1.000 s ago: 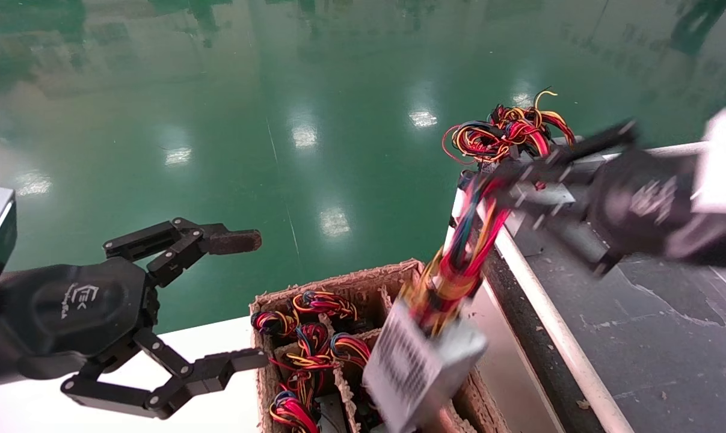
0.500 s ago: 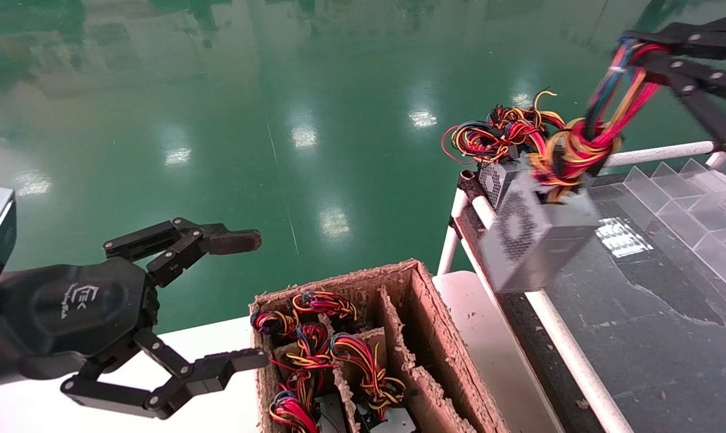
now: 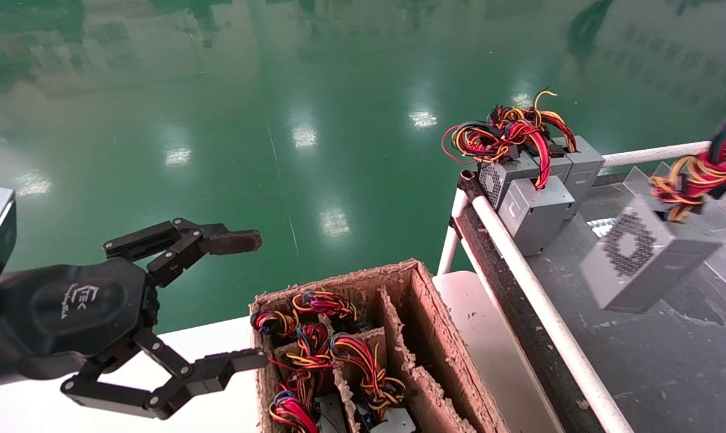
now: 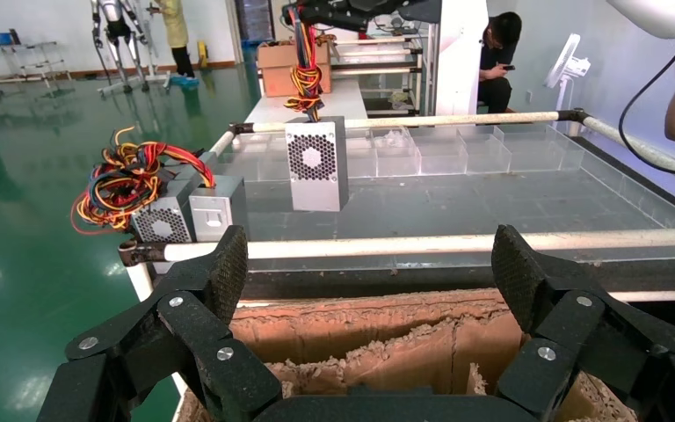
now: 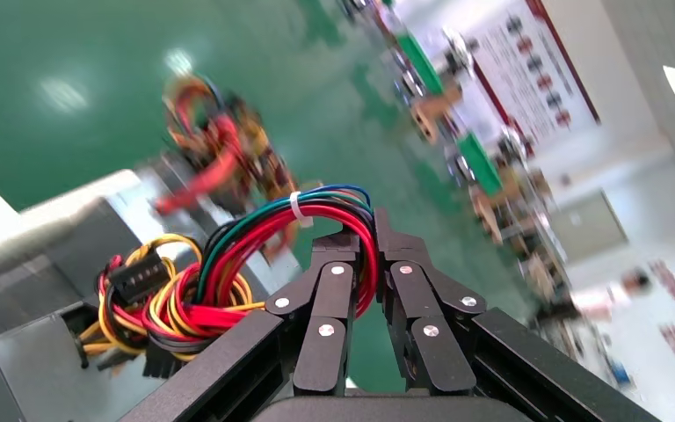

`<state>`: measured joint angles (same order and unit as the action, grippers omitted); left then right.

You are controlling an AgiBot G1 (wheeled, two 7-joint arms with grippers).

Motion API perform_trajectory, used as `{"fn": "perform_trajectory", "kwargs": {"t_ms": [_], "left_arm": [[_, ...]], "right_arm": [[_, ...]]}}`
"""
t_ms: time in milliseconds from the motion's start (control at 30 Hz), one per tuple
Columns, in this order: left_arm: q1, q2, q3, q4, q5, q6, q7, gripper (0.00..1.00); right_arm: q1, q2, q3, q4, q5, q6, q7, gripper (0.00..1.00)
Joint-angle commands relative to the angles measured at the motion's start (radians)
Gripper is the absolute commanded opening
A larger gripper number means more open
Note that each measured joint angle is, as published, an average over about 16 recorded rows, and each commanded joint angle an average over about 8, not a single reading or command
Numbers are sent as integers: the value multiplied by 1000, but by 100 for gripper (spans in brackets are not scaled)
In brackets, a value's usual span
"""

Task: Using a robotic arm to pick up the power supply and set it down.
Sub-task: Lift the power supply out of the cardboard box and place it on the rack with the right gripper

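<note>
- Currently the right gripper (image 5: 371,230) pinches the wire loop (image 5: 255,255) of the power supply (image 3: 642,258), fingers pressed together on the bundle.
- Power supply hangs by its wires above the dark table (image 3: 669,361), vent side facing the head camera, tilted.
- Several other grey boxes (image 3: 534,198) with a loose wire tangle (image 3: 507,132) sit at the table's far corner, apart from the supply.
- Left gripper (image 3: 242,300) is spread wide, idle beside the cardboard box (image 3: 426,313).
</note>
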<state>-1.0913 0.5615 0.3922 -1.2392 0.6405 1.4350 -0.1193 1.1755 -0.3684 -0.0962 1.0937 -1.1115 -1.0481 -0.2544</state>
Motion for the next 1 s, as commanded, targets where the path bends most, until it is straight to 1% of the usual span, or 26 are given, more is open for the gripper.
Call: {"fn": "perform_trajectory", "kwargs": {"t_ms": [33,200,467,633,800,1000], "left_arm": [[0,0,0,0,0,0,0,100],[0,0,0,0,0,0,0,100],[0,0,0,0,0,0,0,100],[0,0,0,0,0,0,0,100],[0,0,0,0,0,0,0,100],[0,0,0,0,0,0,0,100]], "right_arm": [[-6,-3,1,-40,-12,13,-22,0],[82,-73,-44,-156,-78,25,-70,0],[291,-208,-131,-384,-202,19,-151,0],[411,-288,-173,-526,-257,4,-208,0],[495,-355,-199,-644,-291,-3,-269,0],[563,-417,-215,-759,-314,2,-341,0]]}}
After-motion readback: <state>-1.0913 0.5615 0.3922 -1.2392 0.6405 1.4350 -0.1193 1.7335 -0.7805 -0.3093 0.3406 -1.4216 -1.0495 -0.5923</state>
